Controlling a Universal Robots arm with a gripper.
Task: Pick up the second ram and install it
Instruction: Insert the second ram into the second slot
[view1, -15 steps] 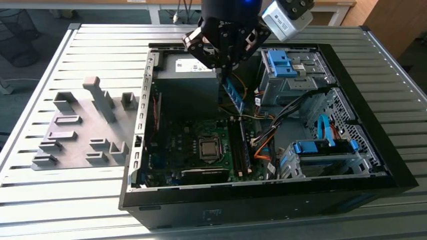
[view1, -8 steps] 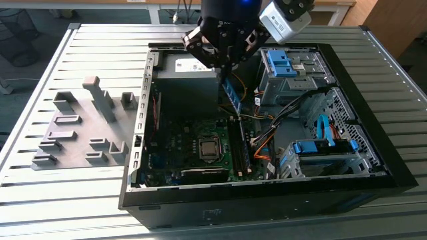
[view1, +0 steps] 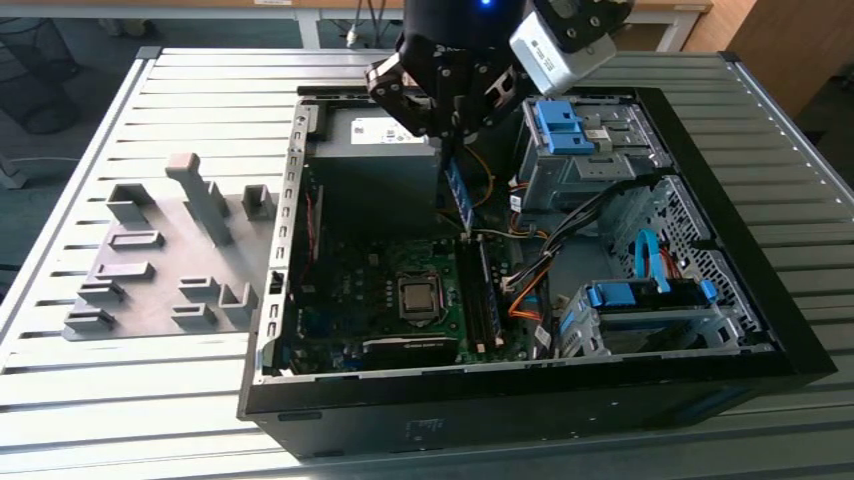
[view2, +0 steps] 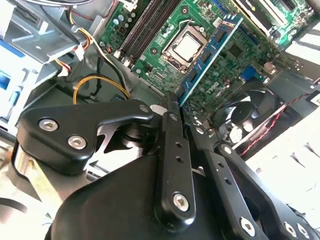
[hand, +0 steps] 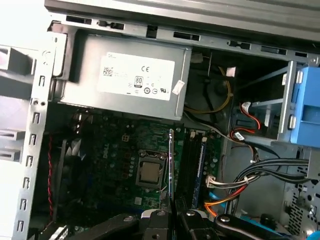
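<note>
Exterior view first: the arm reaches down over an open computer case that lies on a slatted metal surface. Its end effector hangs above the motherboard and is clenched on the second ram, which hangs edge-down from the fingers, its blue circuit board bearing dark chips. The stick's lower end is just above the memory slots, beside the other memory stick already seated in a slot. The processor socket lies toward the exterior view's left of those slots. A grey power supply fills the far corner of the case, and blue drive brackets sit toward the exterior view's right. On the surface, at the exterior view's left, stands a tray of grey plastic blocks.

Second wrist view: the black fingers pinch the second ram at its near end, and the board runs away from them over the motherboard, passing just beside the processor socket. A case fan shows nearby.

First wrist view: the second ram appears edge-on as a thin vertical line rising from the end effector, between the processor socket and the memory slots, where the other memory stick sits. The power supply lies beyond.
</note>
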